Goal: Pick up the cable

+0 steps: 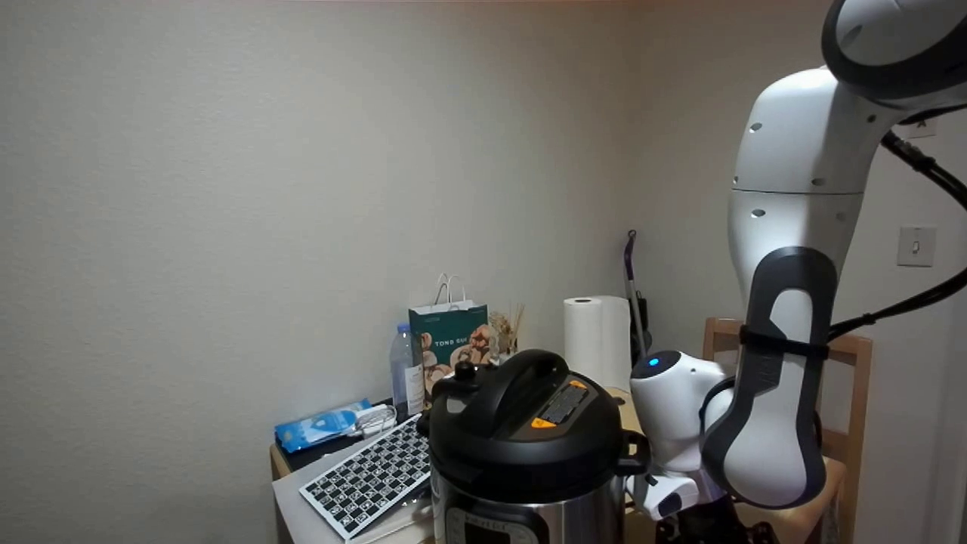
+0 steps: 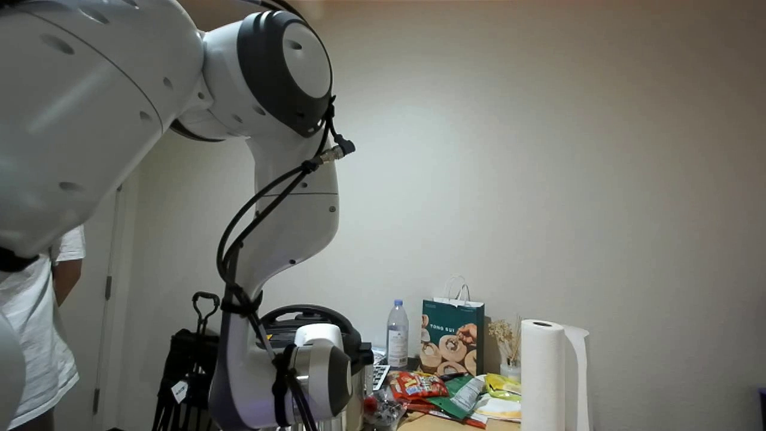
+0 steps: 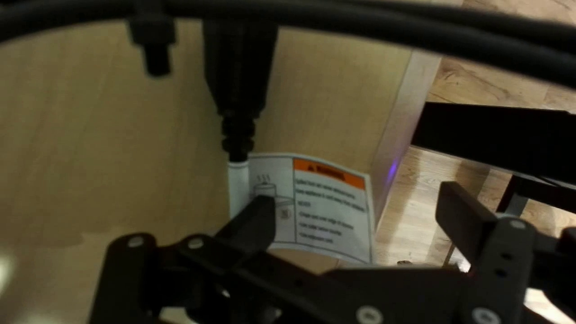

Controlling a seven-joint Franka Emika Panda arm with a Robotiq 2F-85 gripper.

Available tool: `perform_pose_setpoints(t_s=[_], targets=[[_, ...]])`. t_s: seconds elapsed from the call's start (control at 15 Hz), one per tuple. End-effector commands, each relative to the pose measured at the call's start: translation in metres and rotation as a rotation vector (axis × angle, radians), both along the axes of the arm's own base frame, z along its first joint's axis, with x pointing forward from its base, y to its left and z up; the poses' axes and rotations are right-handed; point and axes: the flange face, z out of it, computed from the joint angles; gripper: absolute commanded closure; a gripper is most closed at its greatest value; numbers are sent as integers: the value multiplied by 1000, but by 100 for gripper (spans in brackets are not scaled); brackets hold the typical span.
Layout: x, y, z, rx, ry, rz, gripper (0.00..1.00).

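The cable's dark plug end (image 3: 238,76) shows in the wrist view, left of centre, over a light wooden surface. It tapers to a ribbed neck, and a white label (image 3: 333,211) with an orange warning band is wrapped round the cord below it. My gripper (image 3: 355,202) is open, its two black fingers wide apart. The left fingertip overlaps the label in the picture, and the label spreads into the gap between the fingers. I cannot tell whether they touch. The rest of the cord is hidden. In both exterior views the cable is not visible; the fingertips are below the frame.
A pressure cooker (image 1: 529,446) stands beside the arm, also visible in an exterior view (image 2: 308,317). Paper towels (image 2: 541,377), snack bags (image 2: 419,386) and a green bag (image 2: 452,335) are on the table. The wooden table edge (image 3: 402,112) borders the floor. A person (image 2: 36,341) stands behind.
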Motion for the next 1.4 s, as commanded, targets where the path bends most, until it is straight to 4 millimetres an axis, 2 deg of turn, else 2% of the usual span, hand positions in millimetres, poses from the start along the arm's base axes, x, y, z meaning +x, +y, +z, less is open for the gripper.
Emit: perform_pose_setpoints(t_s=[0.0,0.27,0.4,0.67,0.73,0.93,1.13,1.33], targets=[[1,0,0,0,1,0,0],[26,2,2,66,-92,-66,0],[25,-5,8,84,-136,-78,0],[35,-10,17,120,-215,-86,0],[38,-9,16,128,-211,-93,0],[30,-25,10,162,-112,-148,0],[32,-25,13,139,-129,-155,0],[39,2,21,154,-193,-90,0]])
